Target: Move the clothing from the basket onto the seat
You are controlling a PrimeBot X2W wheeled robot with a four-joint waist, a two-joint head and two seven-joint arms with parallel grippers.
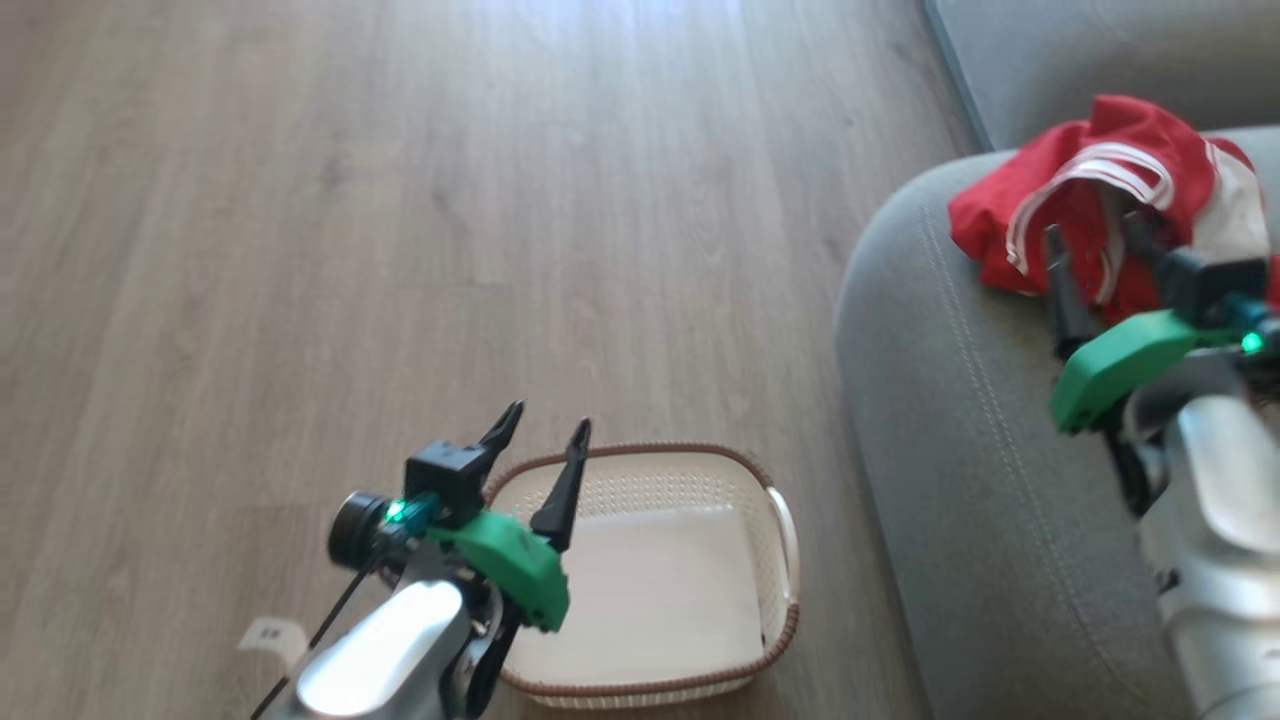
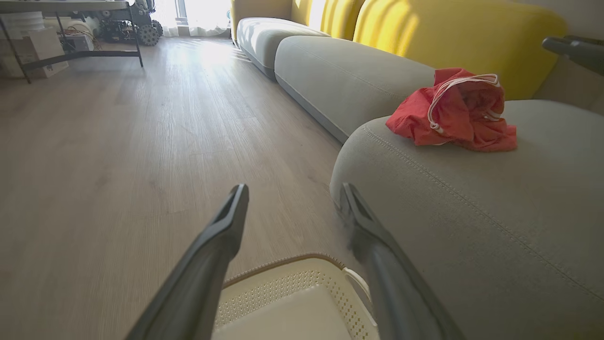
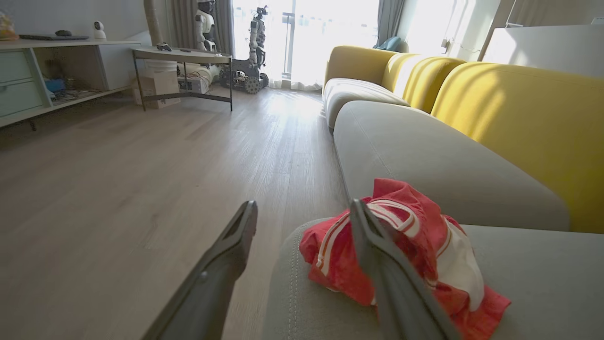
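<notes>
Right gripper (image 1: 1093, 245): fingers spread wide, nothing gripped between them, tips at the near side of the clothing (image 1: 1130, 128); contact cannot be determined. The clothing, a crumpled red heap with white stripe trim, lies on the grey seat (image 1: 950, 420) near its rounded, stitched edge.

Left gripper (image 1: 548, 420): fingers parted, holding nothing, off the seat and above the rim of the white basket (image 1: 700, 453). The basket stands on the wood floor (image 1: 400, 250) just beside the seat.

A small white label (image 1: 268, 633) hangs on the left arm's cable, farther from the seat; its marking is too blurred to read.
</notes>
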